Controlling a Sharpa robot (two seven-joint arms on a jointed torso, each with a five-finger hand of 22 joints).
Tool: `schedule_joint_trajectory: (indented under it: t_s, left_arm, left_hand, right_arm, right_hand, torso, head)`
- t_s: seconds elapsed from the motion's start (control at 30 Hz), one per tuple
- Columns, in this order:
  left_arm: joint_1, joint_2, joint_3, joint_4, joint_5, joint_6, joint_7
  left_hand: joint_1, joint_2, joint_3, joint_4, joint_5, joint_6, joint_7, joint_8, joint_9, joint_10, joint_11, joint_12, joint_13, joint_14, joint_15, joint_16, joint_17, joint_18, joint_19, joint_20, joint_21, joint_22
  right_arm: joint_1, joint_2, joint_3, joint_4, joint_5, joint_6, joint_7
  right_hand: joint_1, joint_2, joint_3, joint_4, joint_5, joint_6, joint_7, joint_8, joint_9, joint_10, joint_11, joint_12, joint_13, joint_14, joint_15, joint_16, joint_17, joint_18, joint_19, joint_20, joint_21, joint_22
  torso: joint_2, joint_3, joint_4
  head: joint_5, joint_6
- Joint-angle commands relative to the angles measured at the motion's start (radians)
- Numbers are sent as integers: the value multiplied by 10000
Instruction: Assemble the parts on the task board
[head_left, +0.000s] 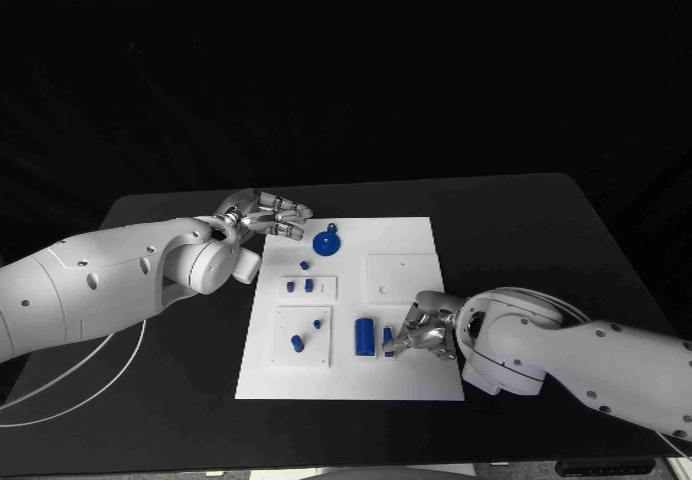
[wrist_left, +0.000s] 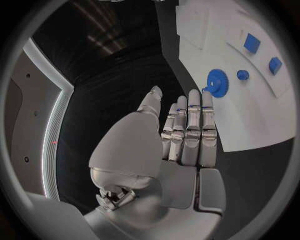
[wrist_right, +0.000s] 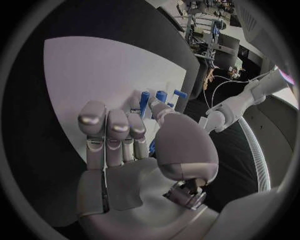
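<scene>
Risk at board (head_left: 404, 380): right hand (head_left: 415, 335) is pinching a slim blue peg (head_left: 388, 340) at the board's near-right area; tilting could jam it. Left hand (head_left: 268, 215), fingers apart and holding nothing, is hovering beside the blue gear (head_left: 327, 242).

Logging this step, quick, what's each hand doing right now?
Left hand: open, holding nothing.
Right hand: pinching a small blue part.
</scene>
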Motion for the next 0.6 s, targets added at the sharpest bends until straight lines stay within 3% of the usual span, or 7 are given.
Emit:
schedule_joint_trajectory:
  t_s: [0.03, 0.17, 0.3, 0.47, 0.6]
  left_arm:
    - [13, 16, 3, 26, -34, 106, 39]
    - [13, 15, 3, 24, -35, 108, 37]
    - [13, 9, 2, 24, -40, 107, 34]
    - [13, 10, 2, 23, -52, 109, 32]
    - [12, 12, 2, 23, -56, 111, 33]
  left_hand:
    - [-61, 19, -17, 53, -16, -77, -4, -20, 2, -57, 0, 27, 15, -46, 52, -3, 13, -86, 44, -2, 58, -17]
    - [-61, 19, -17, 53, -16, -77, -4, -20, 2, -57, 0, 27, 15, -46, 52, -3, 13, -86, 44, -2, 58, -17]
    - [-61, 19, -17, 53, -16, -77, -4, -20, 2, -57, 0, 27, 15, -46, 52, -3, 13, -86, 44, -2, 58, -17]
    - [-42, 17, -10, 57, -9, -74, -7, -20, 2, -51, -4, 28, 15, -46, 50, -3, 13, -86, 46, -3, 60, -24]
    - [-42, 17, -10, 57, -9, -74, -7, -20, 2, -51, -4, 28, 15, -46, 50, -3, 13, -86, 46, -3, 60, -24]
  right_arm:
    - [-19, 55, -16, -96, -111, 413, -177]
    - [-25, 112, -24, -165, -221, 637, -262]
    - [-38, 154, -31, -197, -361, 783, -323]
    - [-55, 176, -36, -232, -529, 699, -404]
    - [-66, 165, -37, -247, -583, 521, -396]
  right_hand:
    - [261, 133, 36, -514, 273, 11, 41, -30, -19, 67, -33, -20, 9, 9, -65, 18, 7, -68, 589, -33, 29, 1061]
    - [187, 321, 26, -1212, 363, 16, 27, -32, -21, 65, -39, -16, 17, 9, -65, 13, -1, -76, 588, -34, 29, 1061]
    - [190, 397, 29, -1645, 431, 34, 32, -30, -21, 58, -38, -15, 21, 2, -63, 5, -8, -79, 584, -34, 34, 1064]
    - [131, 417, 20, -1742, 423, 32, 30, -32, -22, 49, -35, -36, 8, 4, -60, 4, -10, -77, 583, -33, 12, 1058]
    - [-67, 429, 8, -1553, 364, 21, 20, -30, -21, 62, -41, -26, 11, 6, -62, 6, -11, -73, 591, -34, 28, 1061]
  torso:
    - [-3, 2, -10]
    - [-2, 6, -5]
    - [-3, 6, -10]
    - [-9, 2, -22]
    - [-5, -1, -17]
  head:
    - [7, -16]
    - [9, -38]
    - [7, -47]
    - [-2, -43]
    - [-13, -24]
